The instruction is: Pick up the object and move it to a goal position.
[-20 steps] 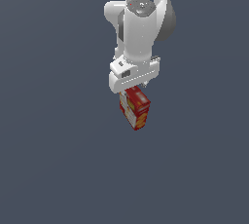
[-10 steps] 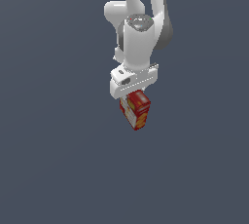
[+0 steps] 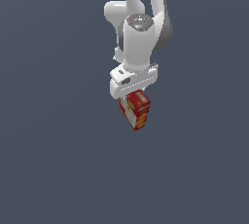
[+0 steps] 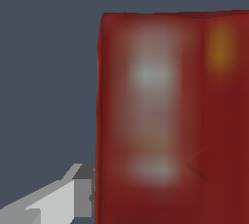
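So the big white arm [image 3: 138,33] hangs down over a plain dark bench [image 3: 53,169], wrist pointed down. Under the palm sits the red carton [image 3: 135,109], tucked up between the fingers [image 3: 130,99] and sticking out below them, tilted a bit rather than hanging square. No goal marker shows anywhere, so I can't say how far it has to travel.

The fingers look pinched onto the carton's upper part. In the wrist view one grey finger [image 4: 73,196] sits flush against the side of the box, which fills most of that picture; the other finger is hidden behind it.

Handling-wise, my guess: it's a light, stiff cardboard-type box, flat faces, probably a bit slick. It's narrower than the finger spread, so squeezing across the two broad flat faces near the top is the sensible hold. Since most of the box hangs below the pads, it could swing or pivot if moved fast, so I'd go gently.
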